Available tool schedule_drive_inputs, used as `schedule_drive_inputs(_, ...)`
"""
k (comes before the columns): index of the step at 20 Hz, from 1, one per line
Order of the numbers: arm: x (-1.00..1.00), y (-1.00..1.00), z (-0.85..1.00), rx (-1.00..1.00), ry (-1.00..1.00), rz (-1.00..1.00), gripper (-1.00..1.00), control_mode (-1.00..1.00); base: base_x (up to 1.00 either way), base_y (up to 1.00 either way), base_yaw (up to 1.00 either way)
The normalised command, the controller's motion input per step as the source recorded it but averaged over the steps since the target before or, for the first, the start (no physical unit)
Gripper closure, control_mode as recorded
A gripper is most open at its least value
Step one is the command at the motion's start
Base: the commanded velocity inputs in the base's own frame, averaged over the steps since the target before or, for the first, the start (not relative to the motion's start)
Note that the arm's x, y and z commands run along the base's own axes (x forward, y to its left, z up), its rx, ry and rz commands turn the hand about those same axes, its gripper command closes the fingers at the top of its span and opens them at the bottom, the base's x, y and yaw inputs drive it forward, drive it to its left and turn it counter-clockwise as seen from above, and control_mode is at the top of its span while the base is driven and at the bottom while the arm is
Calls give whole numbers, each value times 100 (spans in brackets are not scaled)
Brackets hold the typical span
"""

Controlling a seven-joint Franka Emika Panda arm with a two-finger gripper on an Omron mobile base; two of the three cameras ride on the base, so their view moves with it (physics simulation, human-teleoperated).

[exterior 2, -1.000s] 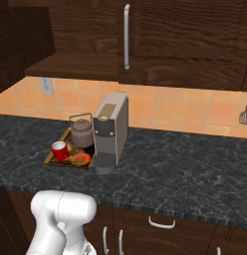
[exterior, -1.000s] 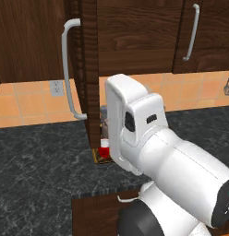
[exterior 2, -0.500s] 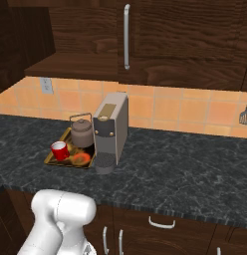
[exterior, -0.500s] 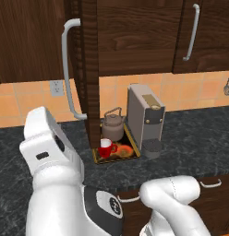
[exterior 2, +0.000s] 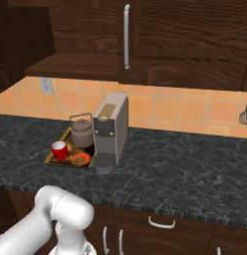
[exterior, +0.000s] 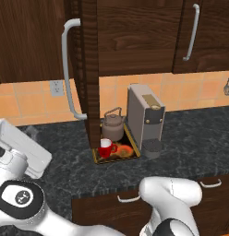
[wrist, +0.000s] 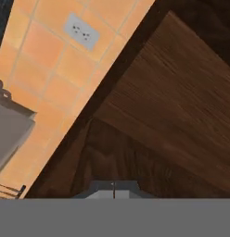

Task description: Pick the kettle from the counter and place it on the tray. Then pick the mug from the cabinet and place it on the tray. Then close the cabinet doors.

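The kettle (exterior: 112, 126) and mug (exterior: 106, 147) sit on the tray (exterior: 133, 154). With the tool (wrist: 113, 185) clenched empty, push the open cabinet door (exterior: 87, 69) squarely shut

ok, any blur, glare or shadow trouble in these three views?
Left base view: sharp, flat rendered light, no glare; the open cabinet door stands edge-on and cuts off the left rim of the tray. Right base view: even light, kettle and mug crisp, soft shade under the cabinet. Hand view: rolled, wood grain soft, gripper shut.
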Motion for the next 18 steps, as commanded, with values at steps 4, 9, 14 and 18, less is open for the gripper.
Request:
schedule_drive_inputs(4,97,7,8,0,3,-28,100,-100,0,0,0)
schedule_drive_inputs(9,72,-72,50,0,2,-39,100,-100,0,0,0)
schedule_drive_inputs(14,46,-100,41,0,0,-32,100,-100,0,0,0)
schedule_drive_inputs(18,16,-100,41,0,-16,-15,100,-100,0,0,0)
